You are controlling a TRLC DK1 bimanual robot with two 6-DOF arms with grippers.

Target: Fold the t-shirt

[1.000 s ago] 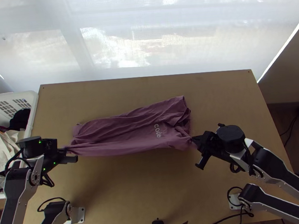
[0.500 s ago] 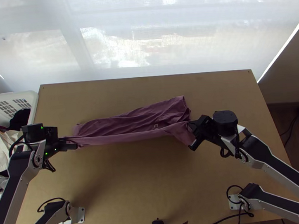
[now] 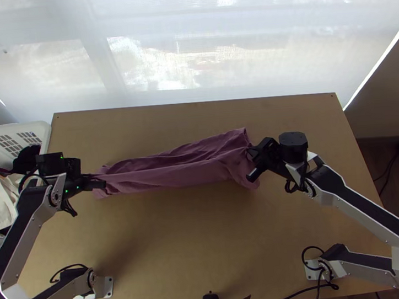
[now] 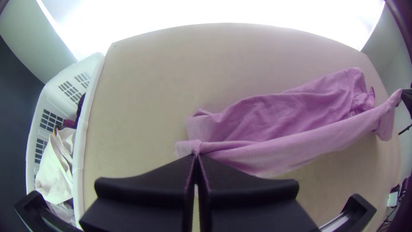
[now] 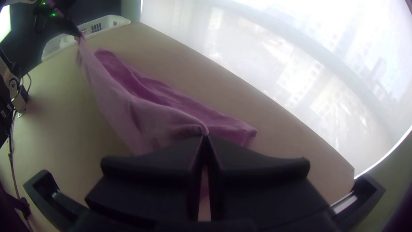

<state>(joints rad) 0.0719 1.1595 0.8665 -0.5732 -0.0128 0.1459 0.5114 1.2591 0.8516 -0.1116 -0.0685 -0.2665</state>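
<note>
– What to say of the left fingers (image 4: 191,161)?

– Closed together on a small pinch of the t-shirt (image 3: 174,175), with a short end poking past the tips. Looks ready for a lengthwise fold: carry the held side over onto the layer lying just beyond, away from the arms' bases.

– And between the left and right fingers?

– Stretched in one long lifted band, with a few creases, the rest lying bunched on the bench (image 3: 178,234) behind. Keep enough tension to stop a sag in the middle, but not so much as to drag the lying layer. Lower both ends at the same pace, then let go low.

– At the right fingers (image 5: 199,141)?

– Also closed, clamped on the other end of the band, with a loose flap hanging just beside. Likely to tuck under crookedly; best swept flat while setting down.

– Now edges and room?

– Left of the left fingers, mind the basket (image 4: 89,103), close by along the bench's side. Nearer the bases, plenty of bare bench between the two. Beyond both, a broad strip up to the far edge. Right of the right fingers, open bench again, good for backing off sideways after release.
</note>
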